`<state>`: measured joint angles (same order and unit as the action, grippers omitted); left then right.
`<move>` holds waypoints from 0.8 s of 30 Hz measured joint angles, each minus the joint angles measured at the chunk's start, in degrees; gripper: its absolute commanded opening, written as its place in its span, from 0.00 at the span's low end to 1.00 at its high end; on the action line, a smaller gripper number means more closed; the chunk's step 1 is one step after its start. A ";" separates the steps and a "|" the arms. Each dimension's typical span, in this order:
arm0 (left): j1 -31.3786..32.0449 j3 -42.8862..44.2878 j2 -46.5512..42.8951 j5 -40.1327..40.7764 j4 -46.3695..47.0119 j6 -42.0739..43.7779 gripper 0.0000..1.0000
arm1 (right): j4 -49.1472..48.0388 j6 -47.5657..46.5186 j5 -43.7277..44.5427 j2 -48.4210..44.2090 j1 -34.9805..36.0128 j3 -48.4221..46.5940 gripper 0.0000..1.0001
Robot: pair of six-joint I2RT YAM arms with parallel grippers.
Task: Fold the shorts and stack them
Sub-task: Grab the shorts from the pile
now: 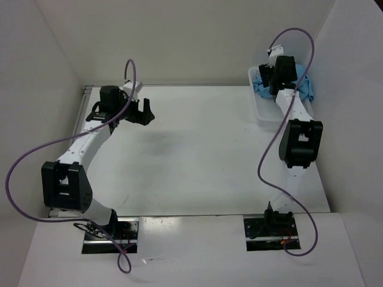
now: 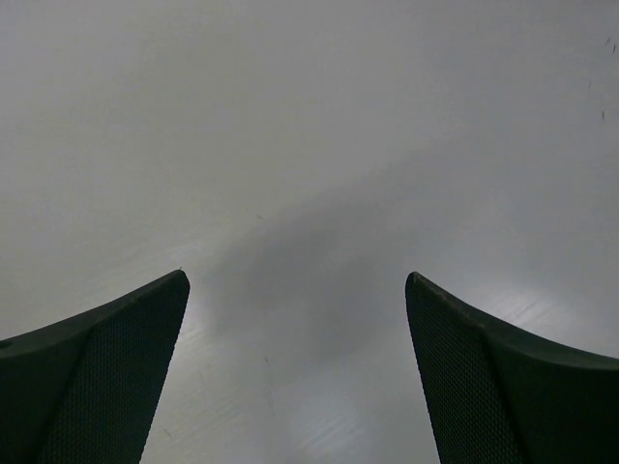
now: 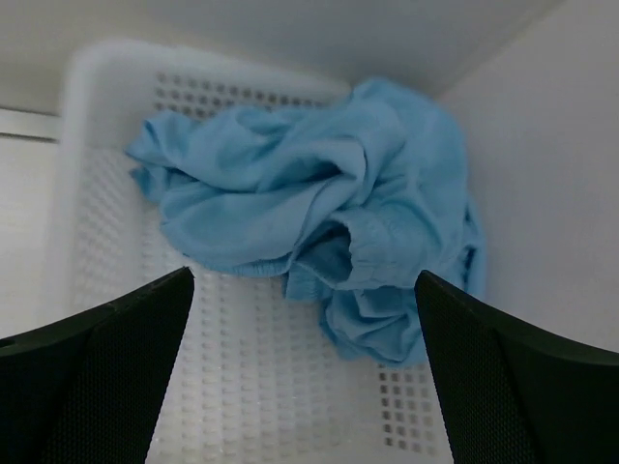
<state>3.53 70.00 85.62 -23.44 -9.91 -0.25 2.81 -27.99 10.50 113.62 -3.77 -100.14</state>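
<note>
The shorts (image 3: 290, 193) lie crumpled in a white mesh basket (image 3: 82, 174) at the far right corner of the worktop (image 1: 197, 155). They form a soft sky-blue heap whose long axis runs from upper left to lower right in the right wrist view. Which way they point cannot be told, though the gathered waistband shows near the middle. The right tool (image 3: 305, 274) hovers over them, spread wide and gripping nothing. The left tool (image 2: 297, 275), also spread, hangs over the worktop well apart from them.

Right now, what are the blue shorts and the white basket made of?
The shorts look like soft, matte fabric: they crumple into folds. The basket looks like smooth white plastic, probably stiff: neat rows of holes pierce it.
</note>
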 measured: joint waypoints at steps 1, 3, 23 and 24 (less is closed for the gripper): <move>0.76 -0.13 1.07 1.03 -1.86 0.00 0.99 | 0.72 2.01 1.70 3.78 -0.70 -2.64 1.00; 2.64 -0.26 2.47 2.43 -4.52 0.02 0.99 | 3.54 5.88 5.11 11.08 -1.86 -8.57 1.00; 4.70 0.31 8.04 7.32 -6.80 0.02 0.99 | 42.73 23.87 17.44 51.67 -5.51 -74.60 0.00; 4.70 0.31 8.04 7.28 -6.51 0.02 0.99 | 44.02 24.44 16.81 51.60 -5.49 -75.30 0.00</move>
<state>8.23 70.30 93.67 -16.16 -16.43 -0.23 46.83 -3.55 27.31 165.23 -9.26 -175.43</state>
